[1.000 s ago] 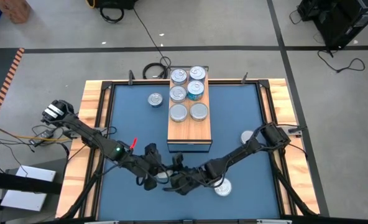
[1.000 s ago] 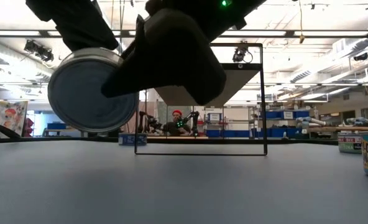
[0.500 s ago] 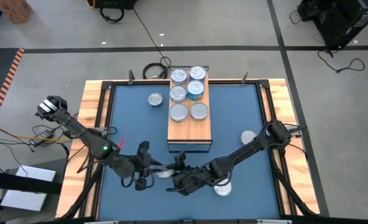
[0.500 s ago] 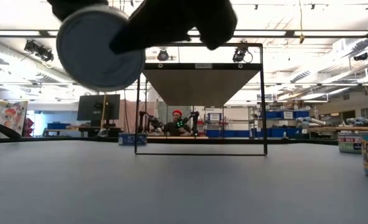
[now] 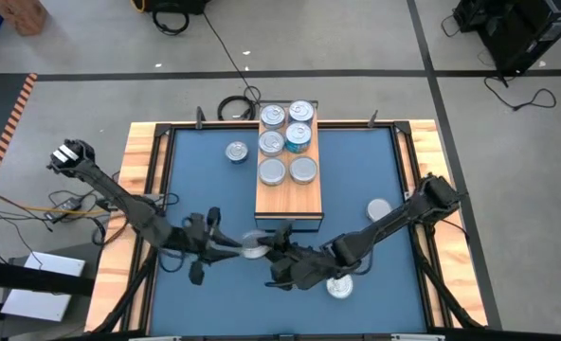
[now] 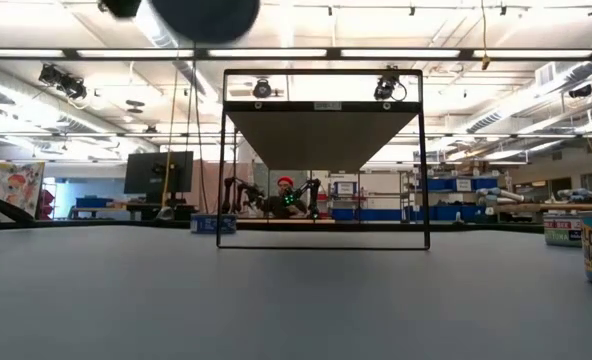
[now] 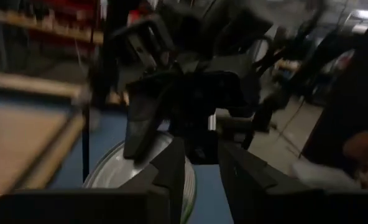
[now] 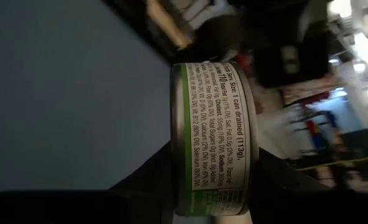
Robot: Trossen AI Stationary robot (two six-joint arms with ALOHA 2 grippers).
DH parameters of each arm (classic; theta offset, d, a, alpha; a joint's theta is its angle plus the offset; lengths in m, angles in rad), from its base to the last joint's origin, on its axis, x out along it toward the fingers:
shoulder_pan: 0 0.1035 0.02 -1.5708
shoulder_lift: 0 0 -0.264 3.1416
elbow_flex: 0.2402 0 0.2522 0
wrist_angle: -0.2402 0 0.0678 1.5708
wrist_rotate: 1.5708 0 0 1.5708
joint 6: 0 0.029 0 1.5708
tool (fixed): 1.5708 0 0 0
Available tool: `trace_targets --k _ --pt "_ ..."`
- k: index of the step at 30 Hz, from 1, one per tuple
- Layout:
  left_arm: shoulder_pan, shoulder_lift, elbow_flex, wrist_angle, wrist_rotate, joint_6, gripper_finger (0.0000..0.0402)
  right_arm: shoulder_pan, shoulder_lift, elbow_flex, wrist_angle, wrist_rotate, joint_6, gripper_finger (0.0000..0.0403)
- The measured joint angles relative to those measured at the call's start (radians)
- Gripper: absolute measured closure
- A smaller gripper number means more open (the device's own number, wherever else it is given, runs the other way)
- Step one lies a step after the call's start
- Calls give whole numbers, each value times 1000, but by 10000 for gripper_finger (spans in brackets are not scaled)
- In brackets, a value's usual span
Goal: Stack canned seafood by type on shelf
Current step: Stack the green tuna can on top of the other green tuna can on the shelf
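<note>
tin (image 5: pixel 253 248) | both tools (left (image 5: pixel 231 245), right (image 5: pixel 273 252)) gripping | lifted over mat

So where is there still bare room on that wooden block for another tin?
The shelf's near end is bare, in front of the two front tins. Its far end is crowded with four more tins. The mat between the lone tin and the left gripper is open too.

Grey concrete floor (image 5: pixel 356 47) with dark tape lines, black cables (image 5: pixel 181 17). Cardboard box (image 5: pixel 20 14) at far left corner. Ceiling strip lights (image 6: pixel 276 52). Monitor (image 6: pixel 158 172) on distant bench; seated person (image 6: pixel 284 196) beyond table.
</note>
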Motion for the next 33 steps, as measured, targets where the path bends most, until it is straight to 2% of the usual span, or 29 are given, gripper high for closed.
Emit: trace_targets --k 6,12,19,23,27,33 --pt "1 -79 0 69 -1 108 300 31 -107 0 -54 225 -94 260" --pt "37 -63 0 84 -22 107 300 10 -186 0 -253 472 -99 260" --pt "130 51 -1 185 -28 106 300 -91 -215 0 -573 431 59 260" --pt "164 69 -1 202 -10 108 300 -158 -215 0 -724 407 143 260" --pt "172 68 -1 203 4 126 300 -226 -215 0 -790 372 172 260" --pt "172 69 -1 201 4 127 300 -315 -215 -1 -792 298 130 260"
